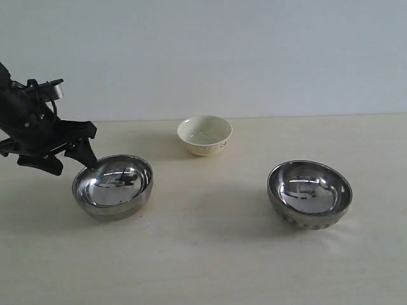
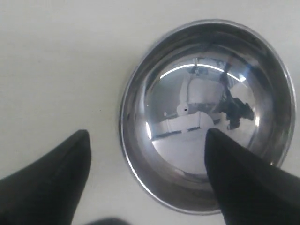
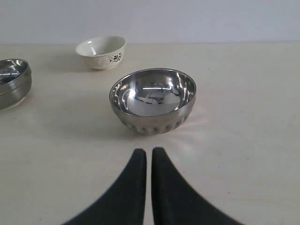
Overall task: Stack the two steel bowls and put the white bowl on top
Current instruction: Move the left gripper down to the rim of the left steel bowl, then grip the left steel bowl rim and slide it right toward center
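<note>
Exterior view: my left gripper hangs at the near-left rim of the smooth bowl, which sits on the table well apart from the dimpled bowl on the right. The white bowl stands behind, between them. I judge the step in hand to be pinching the smooth bowl's rim, so I'd go straight down and close gently. Polished steel will likely slip or tip if I bite shallow.

Left wrist view: the left gripper has its jaws wide apart, straddling the smooth bowl's wall, one finger over the inside and the other over bare table outside. Whether they touch it, I cannot tell.

Right wrist view: the right gripper has its jaws almost together, holding nothing. The dimpled bowl lies just ahead of the tips, apart from them. The white bowl and smooth bowl sit farther off.
</note>
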Controlling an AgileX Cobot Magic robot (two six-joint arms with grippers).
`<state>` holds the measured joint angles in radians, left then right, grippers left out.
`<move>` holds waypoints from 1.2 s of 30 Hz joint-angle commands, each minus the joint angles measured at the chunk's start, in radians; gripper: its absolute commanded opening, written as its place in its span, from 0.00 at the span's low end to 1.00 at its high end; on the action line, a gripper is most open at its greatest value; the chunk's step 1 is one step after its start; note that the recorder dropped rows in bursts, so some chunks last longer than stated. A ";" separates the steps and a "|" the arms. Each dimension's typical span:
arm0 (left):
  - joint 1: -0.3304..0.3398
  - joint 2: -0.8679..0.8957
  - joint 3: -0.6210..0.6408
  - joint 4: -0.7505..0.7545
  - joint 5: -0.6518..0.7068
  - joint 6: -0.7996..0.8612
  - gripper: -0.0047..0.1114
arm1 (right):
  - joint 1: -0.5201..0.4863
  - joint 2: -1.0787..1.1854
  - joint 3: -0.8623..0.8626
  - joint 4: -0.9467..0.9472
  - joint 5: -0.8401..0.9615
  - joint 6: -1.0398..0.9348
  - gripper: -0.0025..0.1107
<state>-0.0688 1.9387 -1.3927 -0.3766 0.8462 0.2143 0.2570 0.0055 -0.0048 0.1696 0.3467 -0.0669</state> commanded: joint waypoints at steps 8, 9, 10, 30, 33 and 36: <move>-0.006 0.108 -0.004 0.008 -0.065 0.005 0.56 | -0.005 -0.006 0.005 -0.002 -0.005 0.000 0.02; -0.006 0.112 -0.004 0.008 -0.065 0.002 0.55 | -0.005 -0.006 0.005 -0.002 -0.005 0.000 0.02; -0.006 0.122 -0.004 0.008 -0.068 0.002 0.55 | -0.005 -0.006 0.005 -0.002 -0.005 0.000 0.02; -0.006 0.151 -0.004 -0.019 0.036 0.040 0.07 | -0.005 -0.006 0.005 -0.002 -0.005 0.000 0.02; -0.006 0.132 -0.002 -0.031 0.063 0.040 0.07 | -0.005 -0.006 0.005 -0.002 -0.005 0.000 0.02; -0.006 0.094 -0.002 -0.063 0.078 0.041 0.07 | -0.005 -0.006 0.005 -0.002 -0.005 0.000 0.02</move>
<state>-0.0688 2.0808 -1.3933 -0.4007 0.8997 0.2467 0.2570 0.0055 -0.0048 0.1696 0.3467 -0.0669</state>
